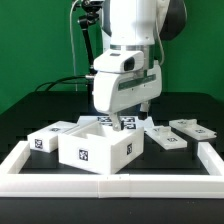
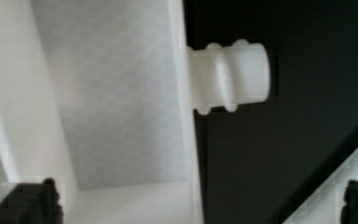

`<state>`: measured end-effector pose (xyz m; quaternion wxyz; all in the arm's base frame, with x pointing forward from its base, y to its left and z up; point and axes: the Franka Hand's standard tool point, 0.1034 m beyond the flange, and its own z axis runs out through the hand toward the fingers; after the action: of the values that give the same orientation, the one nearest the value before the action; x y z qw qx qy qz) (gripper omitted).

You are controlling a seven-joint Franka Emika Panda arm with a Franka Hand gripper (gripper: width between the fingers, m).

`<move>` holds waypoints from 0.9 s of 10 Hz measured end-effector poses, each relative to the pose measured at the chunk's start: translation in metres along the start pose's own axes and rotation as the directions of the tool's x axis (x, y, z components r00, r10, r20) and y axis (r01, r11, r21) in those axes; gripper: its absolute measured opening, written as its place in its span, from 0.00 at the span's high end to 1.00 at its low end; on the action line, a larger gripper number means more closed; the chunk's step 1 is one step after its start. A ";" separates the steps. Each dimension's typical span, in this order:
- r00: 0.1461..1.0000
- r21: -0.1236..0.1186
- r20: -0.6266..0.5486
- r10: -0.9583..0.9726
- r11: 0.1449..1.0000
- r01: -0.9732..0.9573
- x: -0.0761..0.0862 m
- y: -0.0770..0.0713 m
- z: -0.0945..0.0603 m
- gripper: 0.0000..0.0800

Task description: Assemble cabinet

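Hovering with the end effector (image 1: 126, 122) spread wide apart, clamping nothing (both fingertips (image 2: 30, 205) showing in the wrist view, a knobbed white wall (image 2: 114, 100) between them). Hanging right above the cabinet body (image 1: 98, 150), sitting on the black bench (image 1: 25, 125) inside the border frame (image 1: 20, 160), loose panels (image 1: 165, 138) lying nearby.

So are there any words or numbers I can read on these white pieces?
No words or numbers anywhere.
The cabinet body, the block and the panels carry only black-and-white square tags, which are patterns, not letters.
The wrist view shows no writing either.
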<state>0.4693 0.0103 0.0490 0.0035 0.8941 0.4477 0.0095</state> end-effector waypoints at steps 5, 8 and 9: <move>1.000 0.022 0.008 -0.003 1.000 0.003 -0.002 -0.008 0.023 0.00; 1.000 0.015 0.002 -0.003 1.000 0.003 0.005 -0.004 0.021 0.06; 1.000 0.016 0.004 -0.003 1.000 0.002 0.004 -0.004 0.021 0.06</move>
<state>0.4687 0.0160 0.0276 -0.0029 0.8936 0.4489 0.0042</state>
